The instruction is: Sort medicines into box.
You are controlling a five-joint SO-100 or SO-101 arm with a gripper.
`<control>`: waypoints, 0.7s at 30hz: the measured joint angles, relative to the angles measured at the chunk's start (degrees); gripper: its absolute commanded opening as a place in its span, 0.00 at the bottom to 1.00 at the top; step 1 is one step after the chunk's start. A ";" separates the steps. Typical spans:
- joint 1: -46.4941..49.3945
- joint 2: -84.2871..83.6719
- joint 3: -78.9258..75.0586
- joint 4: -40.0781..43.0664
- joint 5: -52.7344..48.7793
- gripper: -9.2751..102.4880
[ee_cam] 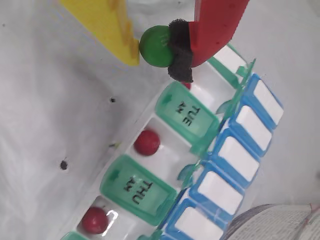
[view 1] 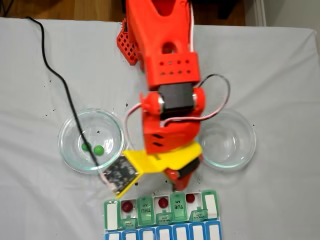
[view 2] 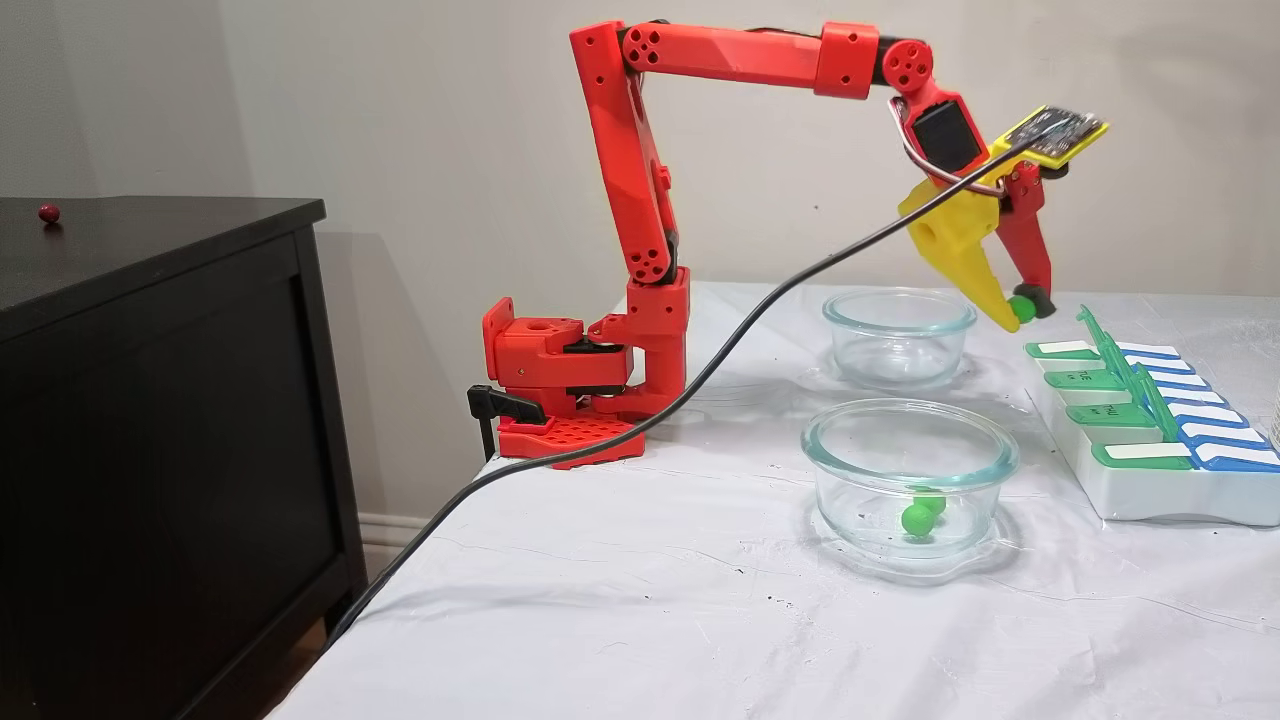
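My gripper [ee_cam: 156,49] is shut on a green medicine ball [ee_cam: 151,44], pinched between the yellow finger and the red finger's black pad. It hangs above the near edge of the box [view 2: 1150,495], over the table just short of the green-lidded row [view 1: 210,205]. The TUE lid [ee_cam: 187,116] and THU lid [ee_cam: 135,187] are closed. Dark red balls [ee_cam: 147,142] [ee_cam: 95,220] lie in open compartments beside them; a third [view 1: 191,198] shows in a fixed view. Two green balls [view 1: 98,149] [view 1: 86,147] lie in the left glass bowl [view 1: 67,125].
An empty glass bowl [view 1: 245,150] sits right of the arm in a fixed view. A black cable [view 1: 55,75] runs across the table over the left bowl to the wrist camera board. A black cabinet [view 2: 160,400] stands beside the table with a red ball [view 2: 48,212] on top.
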 measured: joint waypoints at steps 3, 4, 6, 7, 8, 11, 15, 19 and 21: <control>-1.58 -0.53 0.00 -3.69 2.99 0.08; -2.02 -1.23 0.00 -4.75 3.87 0.08; -2.55 -3.16 0.00 -6.86 5.01 0.08; -2.72 -4.04 0.00 -8.09 5.36 0.08; -2.90 -4.48 0.00 -8.88 5.54 0.08; -3.52 -5.80 0.00 -11.69 5.71 0.08; -4.48 -7.21 0.00 -13.36 6.15 0.08; -5.63 -8.96 0.35 -14.24 6.15 0.08; -6.24 -9.67 1.32 -14.33 6.15 0.08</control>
